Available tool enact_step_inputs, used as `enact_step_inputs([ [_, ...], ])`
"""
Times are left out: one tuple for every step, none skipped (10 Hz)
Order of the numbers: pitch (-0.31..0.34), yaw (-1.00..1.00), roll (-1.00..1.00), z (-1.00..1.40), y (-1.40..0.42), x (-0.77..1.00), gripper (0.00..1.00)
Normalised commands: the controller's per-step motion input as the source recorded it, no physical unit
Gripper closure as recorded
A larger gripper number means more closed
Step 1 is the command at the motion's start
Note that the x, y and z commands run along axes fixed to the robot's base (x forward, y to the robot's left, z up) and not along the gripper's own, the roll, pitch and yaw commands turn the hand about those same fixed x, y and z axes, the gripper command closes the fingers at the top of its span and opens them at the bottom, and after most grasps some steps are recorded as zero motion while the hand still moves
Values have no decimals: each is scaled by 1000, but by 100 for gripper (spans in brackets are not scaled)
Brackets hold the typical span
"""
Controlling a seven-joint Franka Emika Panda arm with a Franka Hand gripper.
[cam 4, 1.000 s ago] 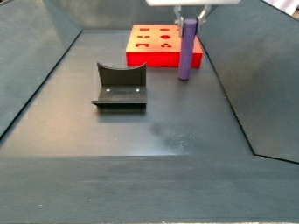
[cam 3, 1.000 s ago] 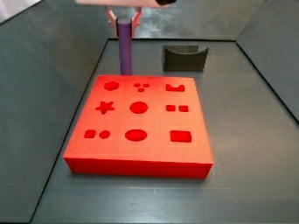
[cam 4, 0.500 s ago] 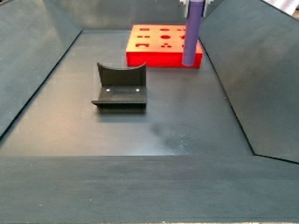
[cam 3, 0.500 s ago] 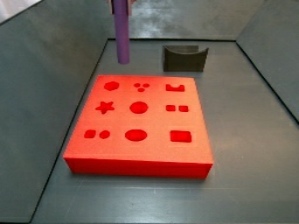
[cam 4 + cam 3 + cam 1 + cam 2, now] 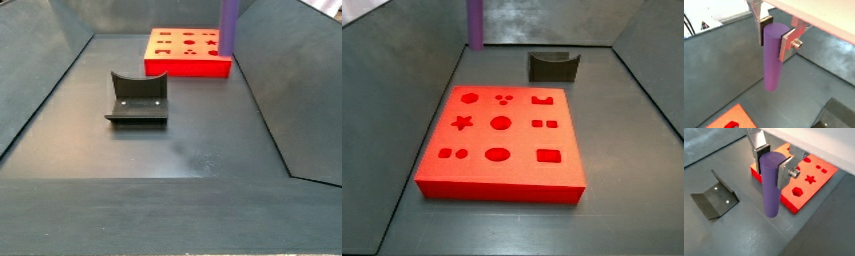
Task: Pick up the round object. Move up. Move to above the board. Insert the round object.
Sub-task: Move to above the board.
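Note:
The purple cylinder peg [image 5: 771,60] hangs upright, clamped near its top between the silver fingers of my gripper [image 5: 775,34]; both wrist views show this, with the gripper [image 5: 773,165] shut on the peg [image 5: 769,188]. In both side views only the peg's lower part shows at the upper edge [image 5: 476,22] [image 5: 230,25], well above the floor; the gripper itself is out of frame there. The red board [image 5: 502,140] with shaped cut-outs lies flat on the floor, also seen in a side view [image 5: 189,52] and in a wrist view [image 5: 807,178]. The peg hangs beside the board's edge, not over it.
A squat dark grey thin-walled cradle with a curved edge [image 5: 553,66] stands on the floor beyond the board's far corner; it also shows in a side view [image 5: 136,98] and in a wrist view [image 5: 714,201]. Sloping grey walls enclose the floor.
The gripper has lifted the peg straight up: it stood with its end near the floor a second ago, and now only its lower part shows at the top of both side views.

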Motion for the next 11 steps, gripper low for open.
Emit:
enact_step_inputs([
  [65, 42, 130, 545, -9, -3, 100],
  [60, 35, 114, 307, -13, 4, 100],
  [63, 32, 107, 187, -13, 7, 100],
  [-90, -213, -292, 308, -1000, 332, 100],
  [-82, -204, -285, 308, -1000, 334, 100],
  [4, -97, -201, 305, -1000, 353, 100],
  [33, -66, -168, 307, -1000, 362, 100],
  [78, -30, -56, 307, -1000, 368, 100],
  [103, -16, -31, 307, -1000, 380, 100],
  [135, -1, -11, 321, -1000, 422, 100],
  [136, 4, 0, 255, -800, 356, 100],
])
